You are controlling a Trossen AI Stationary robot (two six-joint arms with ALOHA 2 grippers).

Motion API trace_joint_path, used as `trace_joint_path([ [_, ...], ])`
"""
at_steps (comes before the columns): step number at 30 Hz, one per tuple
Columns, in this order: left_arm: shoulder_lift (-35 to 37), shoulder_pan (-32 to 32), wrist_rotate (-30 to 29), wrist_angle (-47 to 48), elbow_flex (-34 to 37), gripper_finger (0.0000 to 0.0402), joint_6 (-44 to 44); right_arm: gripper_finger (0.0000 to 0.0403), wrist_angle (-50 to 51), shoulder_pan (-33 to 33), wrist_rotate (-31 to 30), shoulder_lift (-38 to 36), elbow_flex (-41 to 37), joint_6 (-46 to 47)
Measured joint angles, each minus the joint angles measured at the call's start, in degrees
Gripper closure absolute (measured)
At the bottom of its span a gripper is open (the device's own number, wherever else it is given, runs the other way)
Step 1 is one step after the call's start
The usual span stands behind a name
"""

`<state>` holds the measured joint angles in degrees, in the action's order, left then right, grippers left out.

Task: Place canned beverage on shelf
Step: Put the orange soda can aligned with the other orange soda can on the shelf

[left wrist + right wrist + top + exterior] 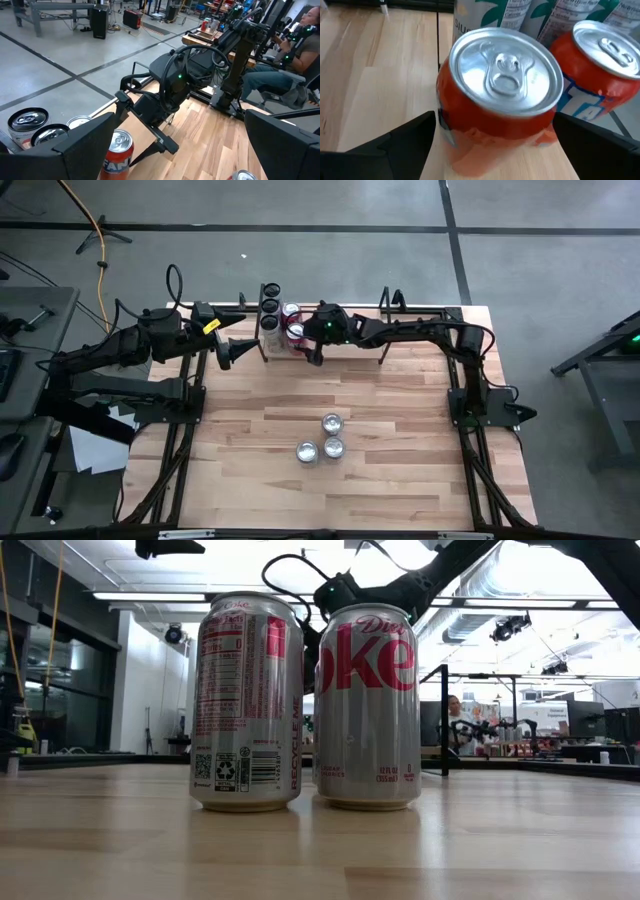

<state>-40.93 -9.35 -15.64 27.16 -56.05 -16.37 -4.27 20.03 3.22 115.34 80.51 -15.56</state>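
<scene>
A: How is the right gripper (305, 345) seen?

B: It is held over the shelf (350, 345), its fingers (395, 145) spread apart on either side of an orange can (500, 95). Whether the pads touch the can cannot be told. The can is stood upright on the shelf's pale plank.

A: What is crowded around that can?

B: A second orange can (600, 65) is set just beside it, and taller pale cans (520, 15) with green print are ranked right behind the two. From above, these are seen clustered at the shelf's left end (272, 315).

A: And the left gripper (228, 350)?

B: It is parked just off the shelf's left end, fingers wide apart, nothing held. Silver can tops (27, 122) are seen past its fingers (80, 150), with the right arm beyond them.

A: What else is found away from the shelf?

B: Three silver cans (322, 438) are grouped on the table (400, 460), well in front of the shelf. Two of them, Diet Coke cans (365, 705), fill the low view and block most of the shelf. A seated person (300, 55) is seen in the room beyond.
</scene>
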Motion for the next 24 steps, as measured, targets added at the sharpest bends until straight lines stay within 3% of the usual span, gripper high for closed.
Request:
trace_joint_path([
  [12, 0.0, 0.0, 0.0, 0.0, 0.0, 0.0002, 0.0, 0.0013, 15.0, 2.6, -0.1, -7.5, 0.0, -2.5],
  [19, 0.0, 0.0, 0.0, 0.0, 0.0, 0.0002, 1.0, 0.0013, 28.4, 3.7, 0.0, -14.5, 0.0, 17.6],
  [24, 0.0, 0.0, -0.1, 0.0, 0.0, 0.0002, 1.5, 0.0013, 34.2, 3.4, 0.5, -16.7, 0.0, 24.8],
])
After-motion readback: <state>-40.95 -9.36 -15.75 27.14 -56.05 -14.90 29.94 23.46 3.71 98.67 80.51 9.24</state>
